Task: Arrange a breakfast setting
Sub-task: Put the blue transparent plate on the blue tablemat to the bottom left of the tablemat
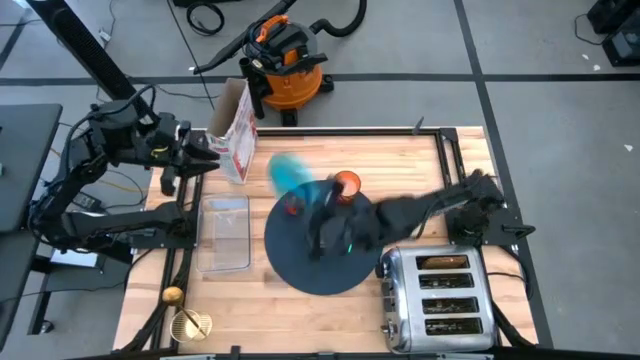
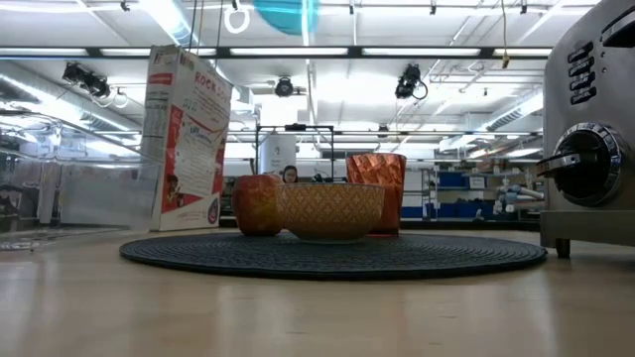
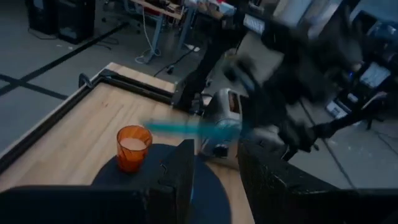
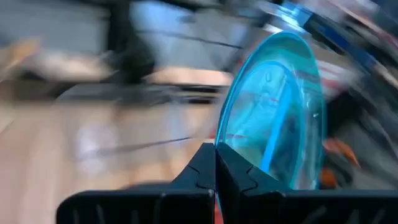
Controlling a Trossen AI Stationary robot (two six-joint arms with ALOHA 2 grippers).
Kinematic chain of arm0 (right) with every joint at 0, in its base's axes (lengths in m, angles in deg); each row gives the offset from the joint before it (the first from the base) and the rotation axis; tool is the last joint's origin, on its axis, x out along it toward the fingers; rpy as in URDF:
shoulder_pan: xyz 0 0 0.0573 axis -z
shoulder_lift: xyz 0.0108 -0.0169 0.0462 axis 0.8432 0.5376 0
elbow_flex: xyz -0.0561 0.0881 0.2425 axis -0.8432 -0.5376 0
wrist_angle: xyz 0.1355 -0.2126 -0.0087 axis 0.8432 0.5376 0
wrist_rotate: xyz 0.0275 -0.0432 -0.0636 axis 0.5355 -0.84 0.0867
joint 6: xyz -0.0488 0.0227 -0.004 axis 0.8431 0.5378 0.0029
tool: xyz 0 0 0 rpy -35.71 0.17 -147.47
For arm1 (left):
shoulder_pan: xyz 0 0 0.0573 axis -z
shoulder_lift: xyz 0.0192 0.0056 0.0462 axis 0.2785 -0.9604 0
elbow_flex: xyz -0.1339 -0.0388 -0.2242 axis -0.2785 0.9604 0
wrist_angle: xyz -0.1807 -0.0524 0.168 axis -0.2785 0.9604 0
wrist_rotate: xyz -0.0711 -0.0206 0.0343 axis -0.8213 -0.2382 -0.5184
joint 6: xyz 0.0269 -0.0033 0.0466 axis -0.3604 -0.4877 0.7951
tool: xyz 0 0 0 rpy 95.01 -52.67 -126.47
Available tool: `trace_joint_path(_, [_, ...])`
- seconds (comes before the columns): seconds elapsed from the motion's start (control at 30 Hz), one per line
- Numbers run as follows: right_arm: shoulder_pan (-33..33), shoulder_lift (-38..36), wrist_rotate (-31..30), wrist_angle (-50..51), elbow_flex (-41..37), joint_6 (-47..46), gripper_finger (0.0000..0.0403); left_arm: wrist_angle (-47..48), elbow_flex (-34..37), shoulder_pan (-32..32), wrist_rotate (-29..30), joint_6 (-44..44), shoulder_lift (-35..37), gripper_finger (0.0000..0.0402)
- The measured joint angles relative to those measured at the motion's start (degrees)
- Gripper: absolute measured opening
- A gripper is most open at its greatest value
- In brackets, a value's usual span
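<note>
The dark round mat (image 1: 325, 262) lies mid-table. On it stand the copper-orange cup (image 1: 346, 183), the red apple (image 2: 256, 203) and a patterned bowl (image 2: 329, 210); my right arm hides the bowl from above. My right gripper (image 4: 216, 165) is over the mat's far left part, shut on the teal dish (image 4: 280, 106), which shows blurred in the high view (image 1: 290, 170). My left gripper (image 3: 214, 171) hovers open by the cereal box (image 1: 235, 135) at the far left, with nothing between its fingers. The gold spoon (image 1: 186, 320) lies at the near left corner. My right gripper pinches the teal dish's rim (image 4: 231, 149) between its two fingers (image 4: 202, 168). The dish is lifted clear, high above the mat, and stands tilted on edge beyond the fingertips.
A silver toaster (image 1: 440, 295) stands at the near right, beside the mat. A clear plastic container (image 1: 225, 232) lies left of the mat. An orange shop vacuum (image 1: 285, 60) stands on the floor beyond the far edge.
</note>
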Motion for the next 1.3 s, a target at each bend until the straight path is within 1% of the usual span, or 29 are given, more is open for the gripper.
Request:
trace_joint_path(0.07, [-1.98, 2.29, 4.03, 0.05, -0.03, 4.53, 0.0004, 0.02, 0.00, 0.02, 0.08, -2.08, 0.81, 0.0130])
trace_joint_path(0.23, [-5.04, 10.10, 16.87, -0.82, -0.03, 6.76, 0.0004, -0.18, 0.00, 0.02, 0.10, -3.63, 2.21, 0.0130])
trace_joint_path(0.4, [-6.39, 18.45, 22.95, -0.12, -0.08, 17.68, 0.0004, -0.27, 0.00, 0.02, 0.85, -3.79, 3.08, 0.0130])
trace_joint_path(0.47, [-6.55, 20.49, 23.52, 0.55, -0.08, 19.22, 0.0004, -0.03, 0.00, 0.02, 0.90, -3.78, 3.06, 0.0130])
trace_joint_path(0.6, [-6.51, 21.68, 23.40, 4.09, -0.08, 17.06, 0.0004, 0.07, 0.00, 0.02, 0.98, -3.69, 3.01, 0.0130])
trace_joint_path(0.73, [-5.67, 22.66, 27.24, 6.37, 0.03, 15.27, 0.0004, 0.04, 0.00, 0.04, 1.02, -2.06, 2.97, 0.0130])
trace_joint_path(0.87, [-4.75, 23.96, 29.23, 6.85, -0.12, 15.72, 0.0004, -0.01, 0.00, 0.03, 1.61, -1.61, 2.99, 0.0130])
trace_joint_path(0.9, [-4.57, 24.00, 29.23, 6.46, -0.02, 15.59, 0.0004, 0.00, 0.00, 0.02, 1.77, -1.33, 2.99, 0.0130])
trace_joint_path(1.0, [-4.02, 24.11, 30.31, 9.72, -0.02, 15.61, 0.0004, 0.04, 0.00, 0.06, 1.75, -0.59, 2.99, 0.0130])
trace_joint_path(1.07, [-3.76, 24.22, 32.08, 10.25, -0.03, 15.59, 0.0004, 0.04, 0.00, 0.04, 1.79, -0.22, 2.99, 0.0130])
trace_joint_path(1.3, [-2.87, 24.22, 33.69, 11.10, -0.02, 15.30, 0.0008, 0.16, 0.00, 0.04, 1.75, 0.63, 2.99, 0.0130])
